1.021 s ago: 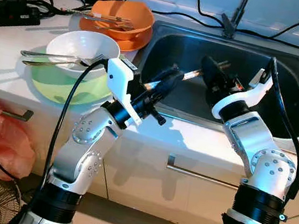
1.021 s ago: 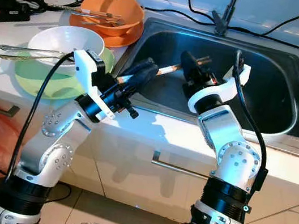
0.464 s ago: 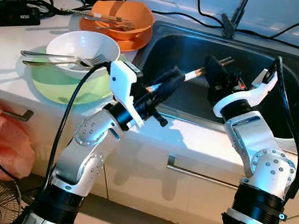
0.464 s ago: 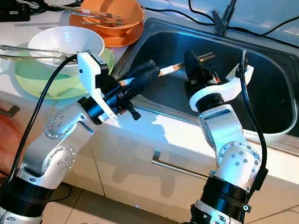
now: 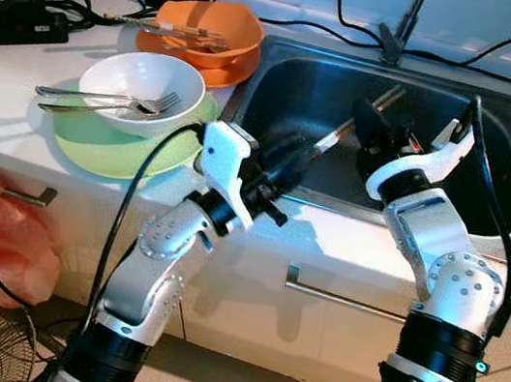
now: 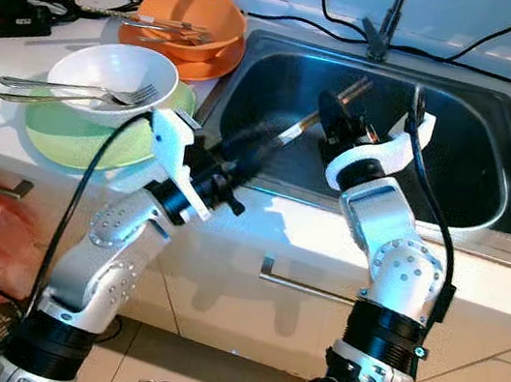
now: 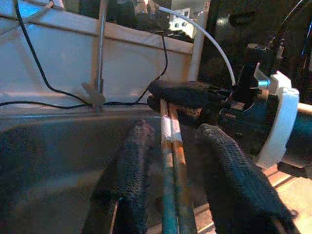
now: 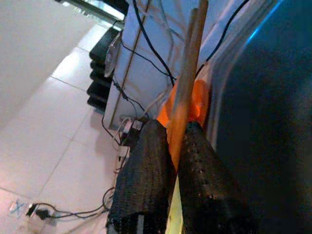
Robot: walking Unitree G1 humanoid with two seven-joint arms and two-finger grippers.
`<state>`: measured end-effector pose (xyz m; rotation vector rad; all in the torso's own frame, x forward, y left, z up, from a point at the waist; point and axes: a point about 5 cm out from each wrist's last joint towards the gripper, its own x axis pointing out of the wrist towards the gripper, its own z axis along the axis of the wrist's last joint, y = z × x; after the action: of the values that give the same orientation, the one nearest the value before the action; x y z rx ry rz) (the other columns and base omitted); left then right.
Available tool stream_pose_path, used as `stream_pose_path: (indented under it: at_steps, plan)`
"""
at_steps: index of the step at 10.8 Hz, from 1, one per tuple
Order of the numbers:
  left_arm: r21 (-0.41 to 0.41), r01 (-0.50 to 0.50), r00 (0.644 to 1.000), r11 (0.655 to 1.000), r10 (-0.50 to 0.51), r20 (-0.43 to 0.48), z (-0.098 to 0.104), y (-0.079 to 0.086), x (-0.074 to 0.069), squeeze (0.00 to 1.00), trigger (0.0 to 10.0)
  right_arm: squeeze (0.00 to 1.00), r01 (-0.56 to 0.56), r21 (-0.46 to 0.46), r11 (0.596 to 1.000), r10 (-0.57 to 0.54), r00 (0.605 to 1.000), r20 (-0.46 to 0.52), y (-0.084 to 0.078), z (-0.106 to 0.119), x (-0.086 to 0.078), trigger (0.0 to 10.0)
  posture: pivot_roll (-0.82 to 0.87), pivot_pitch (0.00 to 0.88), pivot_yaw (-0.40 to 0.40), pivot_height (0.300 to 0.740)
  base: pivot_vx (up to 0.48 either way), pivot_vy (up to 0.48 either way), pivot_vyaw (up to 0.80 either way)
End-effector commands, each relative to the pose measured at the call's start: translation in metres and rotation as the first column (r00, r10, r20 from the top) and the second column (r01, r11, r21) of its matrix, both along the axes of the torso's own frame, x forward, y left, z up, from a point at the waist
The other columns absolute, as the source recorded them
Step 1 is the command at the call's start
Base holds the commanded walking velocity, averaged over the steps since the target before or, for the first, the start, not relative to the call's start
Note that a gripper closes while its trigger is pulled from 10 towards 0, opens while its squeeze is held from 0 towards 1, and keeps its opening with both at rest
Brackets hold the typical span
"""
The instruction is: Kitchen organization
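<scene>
Handover over sink (image 5: 499,144): right pincer (image 5: 363,121) clamps chopsticks (image 5: 338,138); left pincer (image 7: 170,161) spread around them (probably released). Next: left clears away.

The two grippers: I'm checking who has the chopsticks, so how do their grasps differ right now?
The right gripper is shut on the chopsticks, pinching them over the sink. The left gripper is open, its fingers either side of the pair without clamping. The right gripper holds nearer the upper end, the left gripper sits nearer the lower. Both line up along the same pair.
</scene>
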<state>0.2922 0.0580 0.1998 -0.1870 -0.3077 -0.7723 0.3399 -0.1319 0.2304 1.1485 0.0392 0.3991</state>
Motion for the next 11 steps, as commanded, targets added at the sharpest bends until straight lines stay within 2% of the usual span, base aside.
stream_pose_path:
  at_steps: [1, 4, 6, 8, 10, 11]
  plan:
    - [-0.006, 0.009, 0.999, 1.0, -0.008, 0.032, 0.007, -0.002, -0.002, 1.0, 10.0, 0.0, 0.058, -0.041, 0.998, -0.06, 0.997, -0.051, -0.006, -0.007, 0.004, 0.0, 0.02, 0.106, 0.009, 0.74, 0.0, 0.0, 0.0]
    - [-0.001, 0.006, 0.999, 1.0, -0.006, 0.043, 0.011, -0.002, -0.004, 1.0, 10.0, 0.0, 0.151, -0.082, 0.985, -0.157, 0.985, -0.069, -0.017, -0.011, 0.01, 0.0, 0.02, 0.103, 0.007, 0.74, 0.0, 0.0, 0.0]
    - [-0.006, 0.001, 0.999, 1.0, -0.001, 0.044, 0.011, 0.002, -0.006, 1.0, 10.0, 0.0, 0.267, -0.179, 0.947, -0.277, 0.96, -0.031, -0.033, -0.009, 0.019, 0.0, 0.03, 0.102, 0.012, 0.74, 0.0, 0.0, 0.0]
    - [0.009, 0.004, 0.999, 1.0, -0.004, 0.033, 0.007, 0.002, -0.009, 1.0, 10.0, 0.0, 0.346, -0.224, 0.911, -0.353, 0.935, 0.009, -0.045, -0.005, 0.031, 0.0, 0.03, 0.101, 0.011, 0.74, 0.0, 0.0, 0.0]
    - [0.079, 0.019, 1.0, 0.997, -0.019, -0.006, -0.004, 0.001, -0.01, 1.0, 10.0, 0.0, 0.409, -0.356, 0.84, -0.409, 0.909, 0.08, -0.054, -0.005, 0.043, 0.0, 0.04, 0.101, 0.01, 0.74, 0.0, 0.0, 0.0]
    - [0.163, 0.029, 0.999, 0.986, -0.022, -0.046, -0.016, 0.004, -0.009, 1.0, 10.0, 0.0, 0.414, -0.539, 0.734, -0.388, 0.906, 0.168, -0.054, -0.009, 0.05, 0.0, 0.05, 0.105, 0.009, 0.74, 0.0, 0.0, 0.0]
